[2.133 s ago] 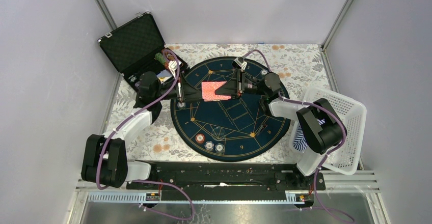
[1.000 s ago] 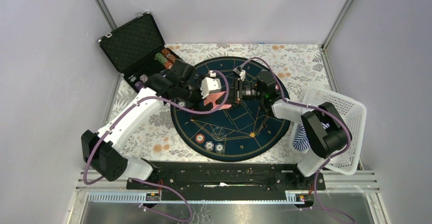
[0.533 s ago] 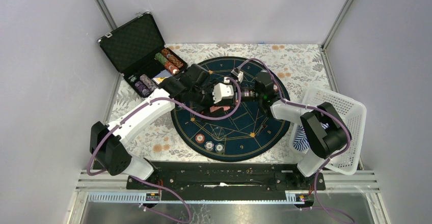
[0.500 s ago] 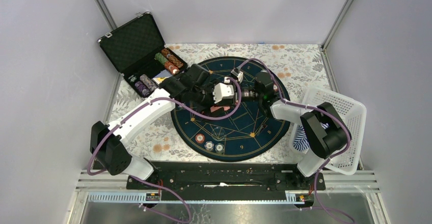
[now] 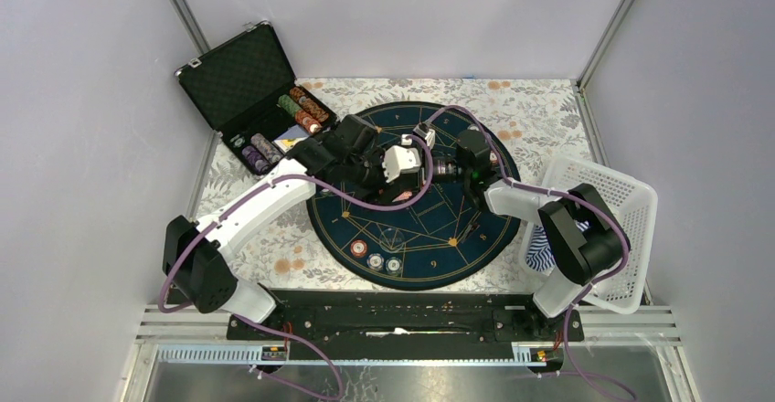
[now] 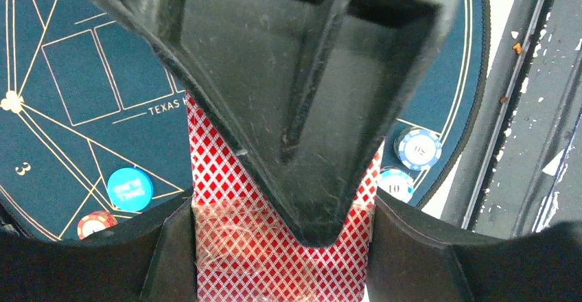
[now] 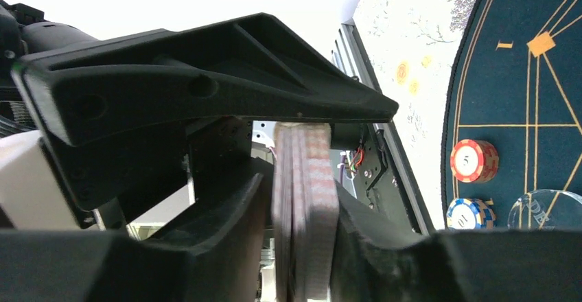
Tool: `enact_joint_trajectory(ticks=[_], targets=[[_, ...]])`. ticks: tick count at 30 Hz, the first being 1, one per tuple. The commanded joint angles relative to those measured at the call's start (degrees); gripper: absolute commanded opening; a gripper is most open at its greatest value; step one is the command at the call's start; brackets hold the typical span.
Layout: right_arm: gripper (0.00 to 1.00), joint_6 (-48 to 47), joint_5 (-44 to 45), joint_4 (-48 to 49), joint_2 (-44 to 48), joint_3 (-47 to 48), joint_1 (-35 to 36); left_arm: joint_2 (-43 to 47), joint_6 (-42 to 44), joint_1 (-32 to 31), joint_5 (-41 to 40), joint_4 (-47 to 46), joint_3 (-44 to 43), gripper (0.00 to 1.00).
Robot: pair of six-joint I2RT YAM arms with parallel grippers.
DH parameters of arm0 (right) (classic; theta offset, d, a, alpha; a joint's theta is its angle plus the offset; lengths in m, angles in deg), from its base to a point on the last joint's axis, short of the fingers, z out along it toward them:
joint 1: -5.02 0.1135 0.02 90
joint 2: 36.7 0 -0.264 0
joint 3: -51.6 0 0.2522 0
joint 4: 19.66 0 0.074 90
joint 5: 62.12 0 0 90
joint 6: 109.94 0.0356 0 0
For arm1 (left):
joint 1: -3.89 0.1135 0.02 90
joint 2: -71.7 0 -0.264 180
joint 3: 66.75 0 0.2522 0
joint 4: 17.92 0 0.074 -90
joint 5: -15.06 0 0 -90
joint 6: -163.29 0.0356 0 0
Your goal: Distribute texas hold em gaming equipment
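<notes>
Beyond three chips (image 5: 376,259) on the mat's (image 5: 457,228) near edge, your left gripper (image 5: 409,166) has just closed on the card deck (image 6: 226,199) that your right gripper (image 5: 429,163) pinches above the centre. A handover seems underway; more chips wait in the case (image 5: 239,78) behind.

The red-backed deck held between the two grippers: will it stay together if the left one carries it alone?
Probably not firmly: the deck shows separate loose layers along its edge, so cards could fan or shear. Its glossy backs look slick, so some may slide out. The left gripper spans its width, so a hard squeeze might bow the thin cards.
</notes>
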Motion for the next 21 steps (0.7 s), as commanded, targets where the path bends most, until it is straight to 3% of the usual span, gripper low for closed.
enact_joint_trajectory(ticks=[1, 5, 8, 14, 21], targets=[[0.48, 0.1, -1.8, 3.0, 2.3, 1.2, 0.3, 2.4, -0.8, -0.2, -0.1, -2.6, 1.9, 0.26], [0.65, -2.2, -2.7, -0.2, 2.9, 2.1, -0.6, 4.2, 0.1, -0.1, 0.1, -3.5, 4.6, 0.2], [0.67, -4.6, -3.4, -3.4, 3.3, 2.3, -1.4, 5.2, 0.3, -0.2, -0.4, -4.0, 5.2, 0.18], [0.63, -10.3, -4.0, -10.6, 3.2, 3.2, -2.0, 6.1, 0.5, -0.1, 1.2, -3.7, 5.1, 0.13], [0.49, -12.6, -4.7, -13.4, 4.0, 3.1, -3.6, 6.4, -0.3, 1.0, 2.9, -3.7, 5.6, 0.04]])
